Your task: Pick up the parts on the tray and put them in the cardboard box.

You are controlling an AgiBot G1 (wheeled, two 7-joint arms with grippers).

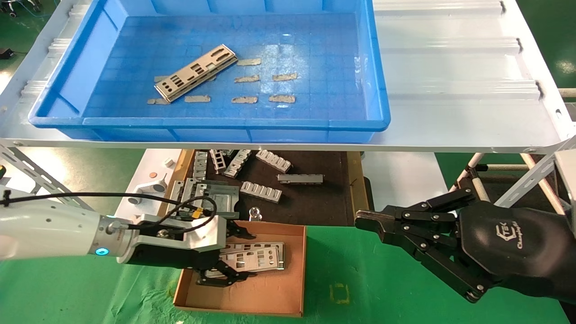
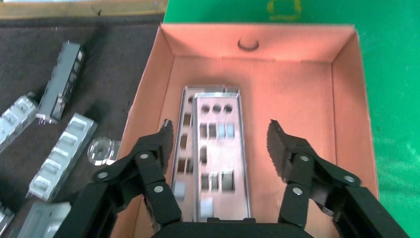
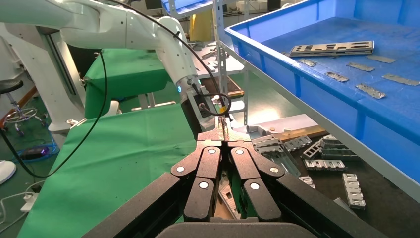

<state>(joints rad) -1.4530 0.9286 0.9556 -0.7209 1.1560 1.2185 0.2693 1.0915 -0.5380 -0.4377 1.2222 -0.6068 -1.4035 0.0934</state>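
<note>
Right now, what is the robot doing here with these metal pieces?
It is moving parts from the blue tray into the cardboard box. The left gripper is over the box, open, with two plates lying stacked on the box floor between its fingers. At least one more plate lies in the tray. The right gripper is shut, off to the side of the box.

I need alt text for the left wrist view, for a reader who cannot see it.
The left gripper hangs with open jaws over the cardboard box, where two parts lie stacked flat, neither jaw touching them. Beside the box, ribbed metal blocks lie on a dark mat.
</note>
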